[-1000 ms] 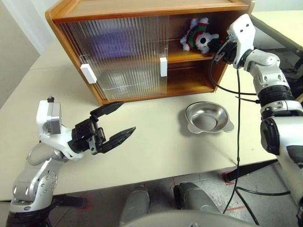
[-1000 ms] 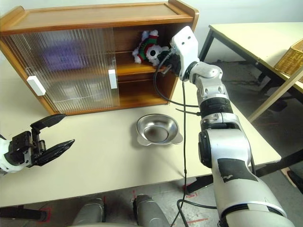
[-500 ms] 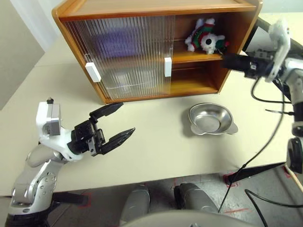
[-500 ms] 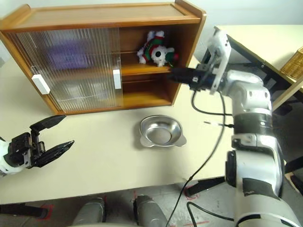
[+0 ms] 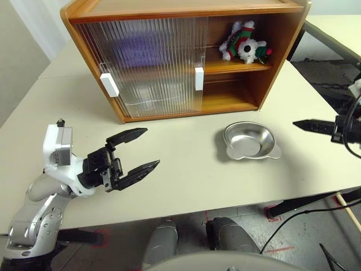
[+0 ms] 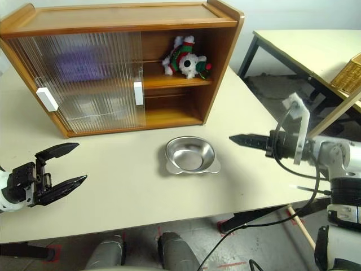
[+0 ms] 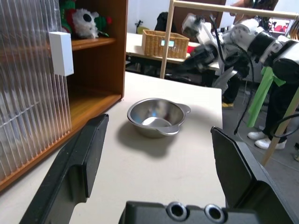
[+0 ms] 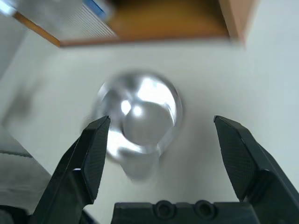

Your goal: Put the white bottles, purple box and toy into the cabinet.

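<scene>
Two grippers hang over the table point(image 5: 186, 186), both with fingers spread and empty: the left gripper point(image 5: 137, 151) nearest, at the front left, the right gripper point(image 6: 243, 139) over the table's right side. Between them sits a bowl point(image 5: 250, 141). Farther back, the toy point(image 5: 243, 45) lies on the cabinet's point(image 5: 169, 11) upper shelf, right side, door slid left.

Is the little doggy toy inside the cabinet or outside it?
Inside. The toy sits on the upper shelf of the cabinet, in the part the sliding doors leave uncovered.
</scene>
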You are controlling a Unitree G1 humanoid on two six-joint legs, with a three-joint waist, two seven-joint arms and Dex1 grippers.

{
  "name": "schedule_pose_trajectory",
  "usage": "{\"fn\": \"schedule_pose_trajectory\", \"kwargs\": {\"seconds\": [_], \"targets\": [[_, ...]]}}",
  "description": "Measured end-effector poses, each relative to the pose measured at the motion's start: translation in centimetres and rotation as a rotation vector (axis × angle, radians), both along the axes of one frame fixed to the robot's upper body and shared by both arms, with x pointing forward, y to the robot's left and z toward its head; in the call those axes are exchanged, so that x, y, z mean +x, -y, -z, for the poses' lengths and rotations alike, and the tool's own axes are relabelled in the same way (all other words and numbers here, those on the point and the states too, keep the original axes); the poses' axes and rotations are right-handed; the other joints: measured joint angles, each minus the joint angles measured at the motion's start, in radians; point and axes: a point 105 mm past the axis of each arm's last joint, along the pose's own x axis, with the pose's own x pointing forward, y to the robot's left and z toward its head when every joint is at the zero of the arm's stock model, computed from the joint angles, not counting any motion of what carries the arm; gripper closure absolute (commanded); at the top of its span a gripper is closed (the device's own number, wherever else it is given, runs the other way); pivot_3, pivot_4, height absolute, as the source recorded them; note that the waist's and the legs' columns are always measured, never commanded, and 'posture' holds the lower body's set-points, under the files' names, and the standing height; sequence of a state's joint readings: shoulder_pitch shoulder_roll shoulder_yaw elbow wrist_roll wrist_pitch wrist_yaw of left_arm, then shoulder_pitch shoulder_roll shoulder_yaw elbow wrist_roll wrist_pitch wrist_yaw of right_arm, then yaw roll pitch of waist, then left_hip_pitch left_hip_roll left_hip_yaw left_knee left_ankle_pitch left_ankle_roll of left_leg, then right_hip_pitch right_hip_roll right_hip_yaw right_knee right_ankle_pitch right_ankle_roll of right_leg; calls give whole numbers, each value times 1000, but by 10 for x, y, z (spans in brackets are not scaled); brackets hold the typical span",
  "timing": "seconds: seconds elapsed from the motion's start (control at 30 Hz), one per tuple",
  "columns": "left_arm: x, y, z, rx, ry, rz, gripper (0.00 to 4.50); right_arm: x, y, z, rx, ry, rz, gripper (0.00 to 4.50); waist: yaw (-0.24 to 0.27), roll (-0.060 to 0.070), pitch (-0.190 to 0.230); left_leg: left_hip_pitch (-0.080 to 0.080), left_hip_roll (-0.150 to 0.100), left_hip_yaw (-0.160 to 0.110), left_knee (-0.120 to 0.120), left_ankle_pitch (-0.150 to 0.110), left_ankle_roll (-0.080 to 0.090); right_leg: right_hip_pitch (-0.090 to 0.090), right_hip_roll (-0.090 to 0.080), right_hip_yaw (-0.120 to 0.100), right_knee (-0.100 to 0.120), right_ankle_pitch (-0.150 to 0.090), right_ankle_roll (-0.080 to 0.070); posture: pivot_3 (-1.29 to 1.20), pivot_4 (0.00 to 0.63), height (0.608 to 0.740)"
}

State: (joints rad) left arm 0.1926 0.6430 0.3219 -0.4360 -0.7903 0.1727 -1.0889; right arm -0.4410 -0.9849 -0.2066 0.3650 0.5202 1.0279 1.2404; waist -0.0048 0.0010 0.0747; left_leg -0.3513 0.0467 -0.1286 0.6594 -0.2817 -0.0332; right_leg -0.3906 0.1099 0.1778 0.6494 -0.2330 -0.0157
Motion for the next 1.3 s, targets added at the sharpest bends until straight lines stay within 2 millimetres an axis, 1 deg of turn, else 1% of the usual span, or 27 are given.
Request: {"fn": "schedule_pose_trajectory", "kwargs": {"seconds": [0.1, 0.3, 0.4, 0.47, 0.6, 0.73, 0.97, 1.07, 1.17, 1.2, 1.23, 1.3], "targets": [[0, 0, 0, -2, 0, -2, 0, -5, -2, 12, 28, -50, 29, 39, -7, 3, 2, 0, -1, 1, 0, -1, 0, -1, 0, 2, 0, -1, 1, 25, 98, 740], [0, 0, 0, -3, 1, -2, 0, -16, -12, 32, 62, -160, 57, 39, -8, 2, 2, -3, -3, -1, 0, -2, 1, -1, -1, 2, 0, -3, 4, 22, 95, 740], [0, 0, 0, -3, 2, -2, 0, -18, -15, 35, 94, -197, 72, 39, -8, 2, 2, -5, -4, -1, 1, -2, 1, -3, -1, 2, 0, -4, 5, 26, 92, 740], [1, 0, 0, -3, 3, -1, 0, -21, -15, 37, 84, -209, 76, 39, -7, 1, 2, -5, -4, -1, 1, -2, 2, -2, -1, 2, 0, -4, 5, 25, 89, 740], [0, 0, 0, -3, 4, 1, 0, -24, -14, 47, 68, -243, 102, 39, -7, 1, 2, -5, -4, -1, 1, -3, 2, -2, -1, 2, 0, -5, 6, 24, 86, 740], [1, 0, -2, -3, 9, 2, 0, -25, -17, 50, 78, -263, 106, 39, -7, 1, 2, -5, -5, -1, 1, -3, 2, -2, -1, 2, 0, -5, 6, 23, 85, 740], [2, 0, -2, -3, 12, 2, 0, -29, -37, 50, 170, -316, 57, 39, -7, 1, 2, -5, -5, 0, 1, -3, 3, -2, 0, 1, 0, -5, 6, 30, 90, 740], [2, 0, -2, -3, 13, 1, 0, -30, -40, 48, 187, -326, 53, 629, -6, 1, 2, -5, -5, -1, 2, -2, 3, -2, 0, 1, 0, -5, 6, 37, 91, 740], [2, 0, -2, -4, 12, -2, 0, -29, -43, 48, 202, -327, 47, 1723, -5, 1, 2, -5, -5, -1, 2, -2, 3, -2, 0, 1, 0, -5, 6, 41, 90, 740], [3, 0, -2, -4, 12, -4, 0, -28, -44, 48, 205, -328, 47, 2025, -5, 1, 2, -5, -5, -1, 2, -2, 3, -2, 0, 1, 0, -5, 6, 42, 90, 740], [3, 0, -2, -4, 12, -6, 0, -28, -45, 48, 208, -327, 46, 2501, -5, 1, 2, -5, -5, -1, 2, -2, 3, -2, 0, 1, 0, -5, 6, 42, 90, 740], [3, 0, -2, -4, 13, -8, 0, -27, -45, 47, 206, -324, 47, 3180, -4, 1, 2, -5, -5, -1, 2, -2, 3, -2, 0, 1, 0, -5, 6, 41, 90, 740]]}}
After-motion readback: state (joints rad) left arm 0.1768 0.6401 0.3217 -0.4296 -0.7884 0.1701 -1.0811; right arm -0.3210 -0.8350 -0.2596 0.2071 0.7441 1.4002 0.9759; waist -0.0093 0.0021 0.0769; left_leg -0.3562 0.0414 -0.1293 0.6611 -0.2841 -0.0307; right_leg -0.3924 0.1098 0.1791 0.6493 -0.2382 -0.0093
